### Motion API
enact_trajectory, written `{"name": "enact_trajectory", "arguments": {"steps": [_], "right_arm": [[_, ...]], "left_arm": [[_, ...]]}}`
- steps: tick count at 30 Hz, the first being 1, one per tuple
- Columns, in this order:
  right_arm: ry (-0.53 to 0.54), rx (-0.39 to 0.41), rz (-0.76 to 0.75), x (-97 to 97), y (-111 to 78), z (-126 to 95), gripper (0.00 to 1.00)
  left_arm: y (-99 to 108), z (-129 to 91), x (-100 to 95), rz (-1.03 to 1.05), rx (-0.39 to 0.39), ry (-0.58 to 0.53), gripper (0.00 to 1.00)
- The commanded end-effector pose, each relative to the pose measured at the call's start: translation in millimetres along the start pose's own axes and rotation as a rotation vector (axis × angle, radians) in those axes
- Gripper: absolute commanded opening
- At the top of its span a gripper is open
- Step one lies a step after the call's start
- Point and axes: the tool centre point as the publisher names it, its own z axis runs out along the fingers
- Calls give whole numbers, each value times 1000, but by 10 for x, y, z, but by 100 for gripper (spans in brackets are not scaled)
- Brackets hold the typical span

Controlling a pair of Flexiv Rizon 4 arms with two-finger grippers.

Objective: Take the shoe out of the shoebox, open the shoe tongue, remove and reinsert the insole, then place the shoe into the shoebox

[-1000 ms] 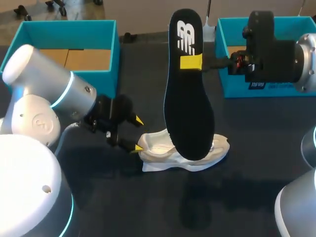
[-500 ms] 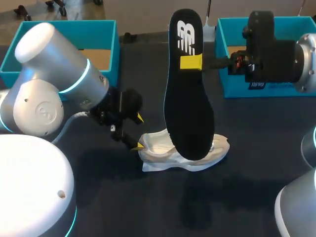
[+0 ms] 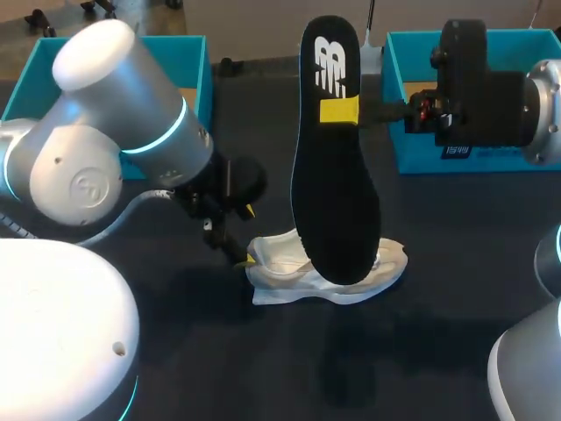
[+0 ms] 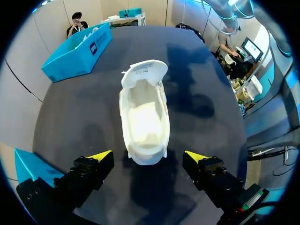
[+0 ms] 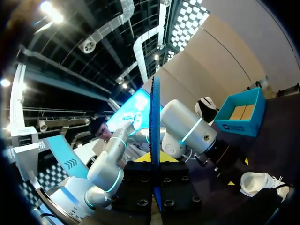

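Observation:
A white shoe [image 3: 326,277] lies on its side-on sole in the middle of the dark table, tongue pulled back and its inside bare [image 4: 144,117]. My left gripper [image 3: 249,235] is open at the shoe's left end; in the left wrist view its yellow tips straddle the near end of the shoe without touching it [image 4: 149,156]. The black insole [image 3: 335,167] hangs upright above the shoe, its lower end well clear of the shoe's opening. My right gripper [image 3: 340,110] is shut on the insole's upper part; in the right wrist view the insole [image 5: 154,117] shows edge-on between the shut fingers.
A teal shoebox [image 3: 198,88] stands at the back left, partly behind my left arm. A second teal box [image 3: 410,158] stands at the back right, under my right arm. The shoe [image 5: 257,182] also shows low in the right wrist view.
My left arm has swung up and rightward, its gripper turning while staying at the shoe's left end. The right arm, the insole and the shoe have not moved.

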Motion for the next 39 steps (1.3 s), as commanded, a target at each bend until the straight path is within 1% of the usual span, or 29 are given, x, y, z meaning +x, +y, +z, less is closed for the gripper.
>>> {"name": "enact_trajectory", "arguments": {"steps": [1, 3, 6, 13, 14, 16, 20, 24, 30, 37, 39], "right_arm": [[-10, -16, 0, 80, -48, 57, 0], [-10, -16, 0, 80, -48, 57, 0], [-10, -16, 0, 80, -48, 57, 0], [-10, -16, 0, 80, -48, 57, 0], [-10, -16, 0, 80, -48, 57, 0], [-10, -16, 0, 80, -48, 57, 0], [-10, -16, 0, 80, -48, 57, 0], [-10, -16, 0, 80, -48, 57, 0], [-10, -16, 0, 80, -48, 57, 0], [-10, -16, 0, 80, -48, 57, 0], [-10, -16, 0, 80, -48, 57, 0]], "left_arm": [[-52, 1, -8, 7, -42, -9, 100], [-84, -1, -9, 10, -98, -3, 100], [-110, 5, -3, 18, -152, 1, 100], [-175, 74, -28, -2, -259, -20, 100], [-181, 81, -30, -14, -264, -5, 100], [-186, 93, -35, -11, -288, -16, 100], [-164, 137, -51, -33, -313, -12, 100], [-128, 170, -50, -45, -316, -11, 100], [-99, 264, -17, -56, -296, 10, 100], [-75, 321, 29, -61, -306, 2, 100], [-56, 329, 41, -62, -318, -18, 100]]}}
